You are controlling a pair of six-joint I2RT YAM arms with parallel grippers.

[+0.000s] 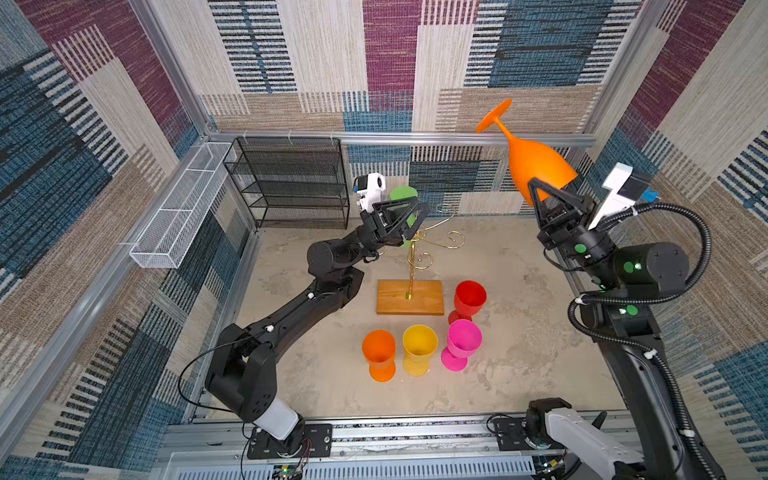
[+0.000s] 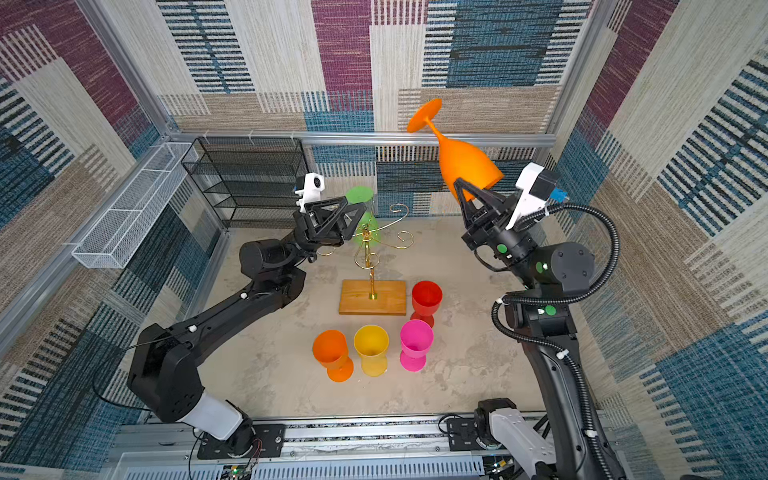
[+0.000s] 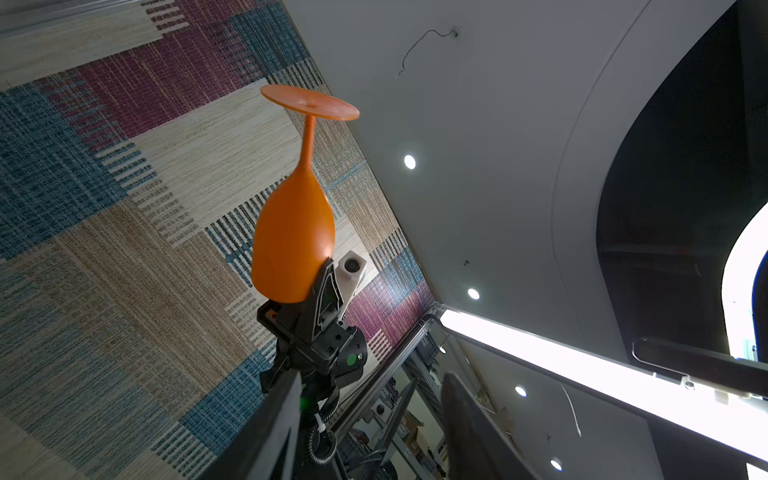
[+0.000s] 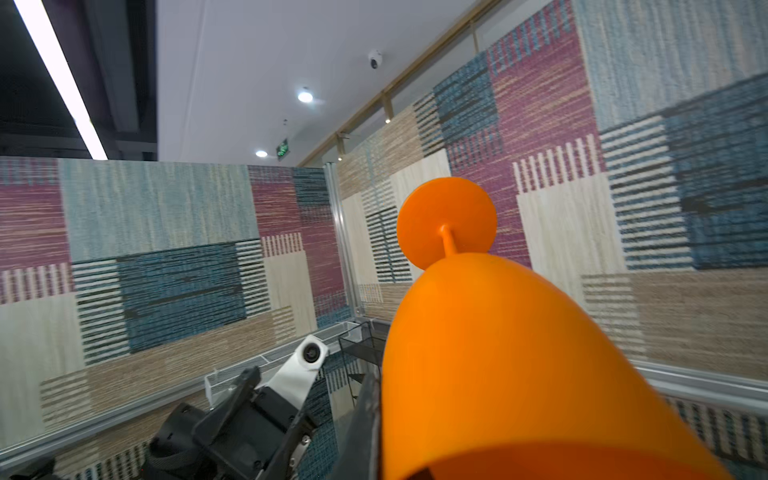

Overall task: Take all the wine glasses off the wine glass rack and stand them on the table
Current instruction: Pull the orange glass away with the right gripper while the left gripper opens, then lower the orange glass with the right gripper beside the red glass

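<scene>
Orange plastic wine glass (image 1: 536,164): off the rack, inverted and tilted with its foot uppermost, held high over the right rear of the desk and well apart from the rack.

Sandy mottled desk (image 1: 519,365): carries the rack and the standing goblets.

Black mesh shelf unit (image 1: 291,183): stands at the rear left, against the back wall.

Long white wire basket (image 1: 174,216): mounted along the left wall, just beside the shelf unit.

Wine glass rack (image 1: 395,299): thin gold pole with curled wire arms on a rectangular light-wood base, upright near the desk centre.

Four upright plastic goblets: red goblet (image 1: 469,297) just beside the base's right edge; pink goblet (image 1: 463,338), yellow goblet (image 1: 419,345) and orange goblet (image 1: 379,349) in a row in front of the base.

Green plastic wine glass (image 1: 403,194): hangs foot-up at the rack's top.

Right hand (image 1: 550,185): clamped on the orange glass's bowl, near the rim.

Left hand (image 1: 419,208): level with the rack top, just beside the green glass. In the left wrist view its fingers (image 3: 465,432) stand apart with nothing between them.
</scene>
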